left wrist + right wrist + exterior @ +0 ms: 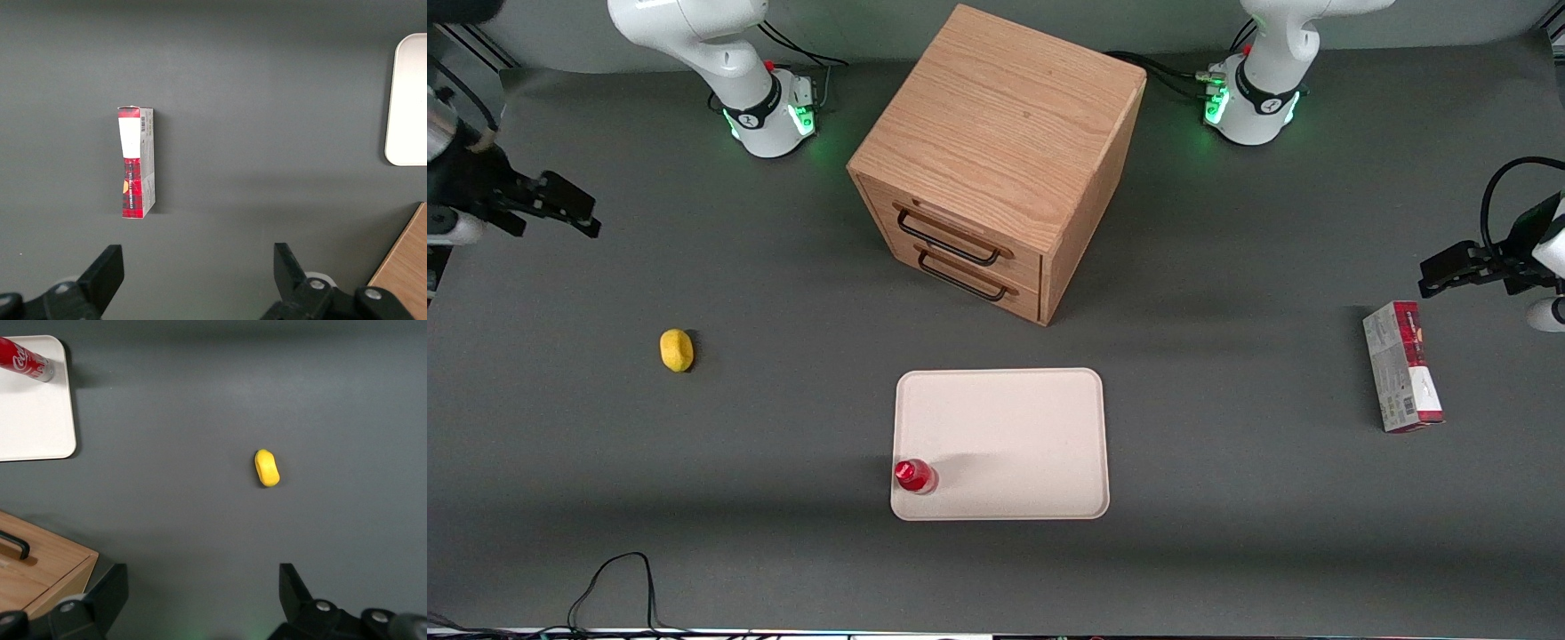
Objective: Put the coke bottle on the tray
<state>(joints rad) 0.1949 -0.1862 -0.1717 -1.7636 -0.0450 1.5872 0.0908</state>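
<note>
The coke bottle (914, 476), small and red with a red cap, stands upright on the cream tray (1014, 418), at the tray's corner nearest the front camera on the working arm's side. In the right wrist view the bottle (25, 360) shows its white script and rests on the tray (33, 420). My right gripper (569, 212) is open and empty, raised high at the working arm's end of the table, well away from the tray. In its own view the gripper (200, 593) hangs over bare grey table.
An oak two-drawer cabinet (996, 160) stands farther from the front camera than the tray. A yellow lemon (677, 349) lies toward the working arm's end. A red-and-grey carton (1402, 366) lies toward the parked arm's end. A black cable (618, 587) loops at the near edge.
</note>
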